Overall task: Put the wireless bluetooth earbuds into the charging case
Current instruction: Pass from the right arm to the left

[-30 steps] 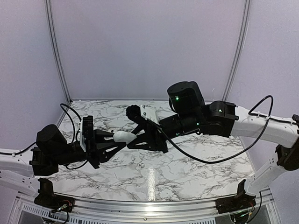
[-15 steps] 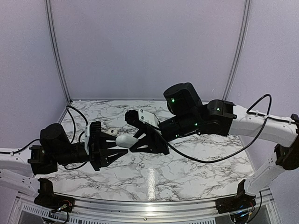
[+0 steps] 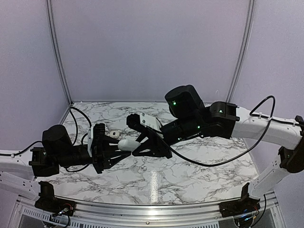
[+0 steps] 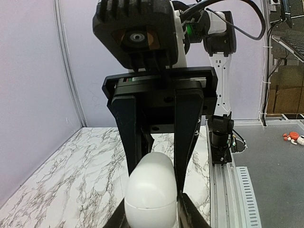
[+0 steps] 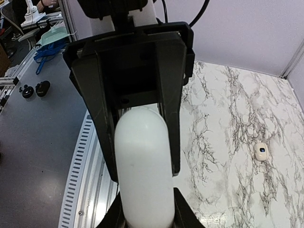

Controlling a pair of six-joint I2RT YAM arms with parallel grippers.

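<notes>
Two claws meet above the middle-left of the counter [image 3: 190,175] in the overhead view. My left claw [image 3: 121,148] reaches in from the left and my right claw [image 3: 136,144] from the right. The white charging case [image 3: 127,144] is held in the air between them, and each claw is pinching one end. One earbud [image 3: 113,135] lies on the marble just above the left claw in the frame.

On the left wrist view the charging case [image 4: 151,192] fills the bottom centre with its lid closed. My own fingertips are dark against its lower flanks. The right claw's two fingers come down from above and press on either side of its upper end.

On the right wrist view the charging case [image 5: 142,166] stands at lower centre, nipped between my own fingers at the bottom edge. The left claw's fingers sit tight against both sides of its far end. The earbud [image 5: 261,151] rests on the marble at the right of the frame.
</notes>
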